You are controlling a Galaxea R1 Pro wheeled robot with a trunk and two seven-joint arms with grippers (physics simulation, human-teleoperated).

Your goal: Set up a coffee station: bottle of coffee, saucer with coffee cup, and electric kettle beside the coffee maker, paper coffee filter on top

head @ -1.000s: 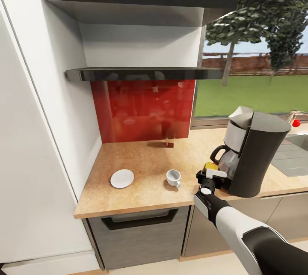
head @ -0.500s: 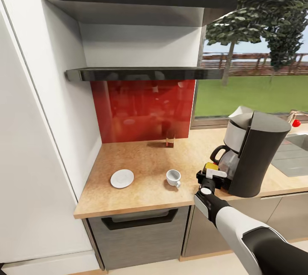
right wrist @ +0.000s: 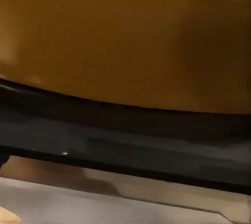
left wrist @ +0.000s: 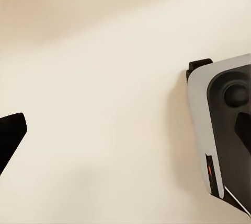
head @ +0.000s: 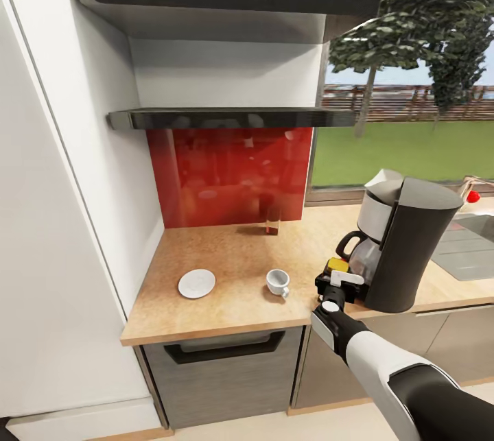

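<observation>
Standing by the table (head: 226, 317), watching the right gripper (head: 336, 284) parked at the front of the coffee maker (head: 401, 245), just beside the carafe handle. Something yellow sits right at the gripper; can't tell what it is, nor whether the jaws are closed on it or how wide they are. The right wrist view is a brown and black blur, no help. The left wrist view has pale floor and part of the robot's body; left jaws not readable.

Task items:
- Saucer (head: 197, 283) flat on the table, left of the coffee cup (head: 278, 282), well apart from it.
- Cup upright, between saucer and coffee maker, handle toward the front edge.
- Small bottle (head: 272, 219) at the back against the red splashback (head: 230, 177); too small to confirm it's the coffee.
- White filter-like thing (head: 384, 177) peeking over the coffee maker's top.

Handling guess: the cup is light, rigid, glazed, likely slippery and chippable. Pinch the rim wall, one finger inside, not the handle. The saucer is thin and flat, hard to get under; take the rim edge or slide it.
</observation>
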